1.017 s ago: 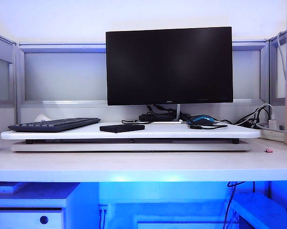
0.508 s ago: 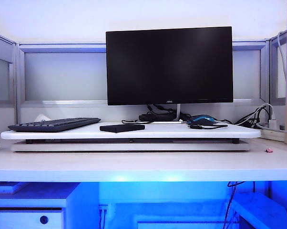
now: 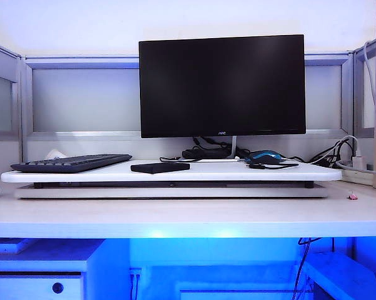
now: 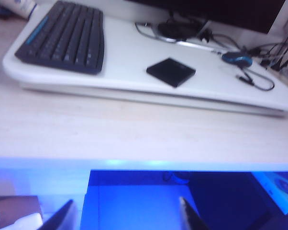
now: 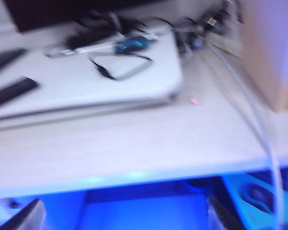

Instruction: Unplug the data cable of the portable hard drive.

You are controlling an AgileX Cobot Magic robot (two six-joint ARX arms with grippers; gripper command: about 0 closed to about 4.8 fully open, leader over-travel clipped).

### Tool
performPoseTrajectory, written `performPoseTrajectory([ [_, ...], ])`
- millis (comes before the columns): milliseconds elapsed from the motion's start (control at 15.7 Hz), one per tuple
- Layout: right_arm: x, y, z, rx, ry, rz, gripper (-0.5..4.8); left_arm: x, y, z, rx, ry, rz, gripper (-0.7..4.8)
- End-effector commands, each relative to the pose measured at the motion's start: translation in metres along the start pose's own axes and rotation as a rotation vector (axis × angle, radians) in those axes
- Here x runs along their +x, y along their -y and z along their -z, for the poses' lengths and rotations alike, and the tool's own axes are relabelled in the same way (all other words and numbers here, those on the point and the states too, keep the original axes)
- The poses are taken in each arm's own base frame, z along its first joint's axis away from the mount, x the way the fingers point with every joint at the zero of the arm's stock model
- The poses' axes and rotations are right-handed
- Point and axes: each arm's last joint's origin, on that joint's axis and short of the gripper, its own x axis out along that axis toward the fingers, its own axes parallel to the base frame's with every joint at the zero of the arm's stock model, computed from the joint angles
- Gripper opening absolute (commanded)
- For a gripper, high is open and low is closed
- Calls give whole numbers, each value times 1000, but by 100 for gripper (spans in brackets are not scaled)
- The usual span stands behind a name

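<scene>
A dark monitor (image 3: 222, 85) fills the upper centre of the exterior view, above the white riser (image 3: 171, 172) that spans the middle. The keyboard (image 3: 71, 163) lies at its left end. The portable hard drive (image 3: 160, 167) rests flat at centre, its long axis running left to right, unchanged from a second ago. The blue mouse (image 3: 265, 156) sits right of centre, with the data cable (image 4: 255, 82) looped loose beside it, plug toward the drive. My left gripper (image 4: 125, 218) is above desk height, fingers apart, well short of the drive. My right gripper (image 5: 125, 215) is also above desk height, fingers spread wide, the cable well ahead.
</scene>
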Motion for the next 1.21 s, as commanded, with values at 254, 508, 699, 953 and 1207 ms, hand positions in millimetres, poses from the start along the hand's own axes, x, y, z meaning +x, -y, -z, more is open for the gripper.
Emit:
performPoseTrajectory([
  [254, 0, 3, 0, -21, 31, 89, 354, 3, -3, 5, 69, 7, -51, 255],
  [508, 1, 6, 3, -51, 38, 189, 145, 11, -9, 23, 63, -28, -59, 204],
  [699, 2, 8, 6, -71, 43, 246, 100, 13, -10, 28, 68, -31, -60, 165],
  [953, 2, 10, 7, -108, 43, 292, 71, 14, -11, 29, 113, -8, -80, 110],
  [1207, 1, 13, 7, -109, 59, 394, 38, 15, -12, 30, 144, -4, -94, 24],
])
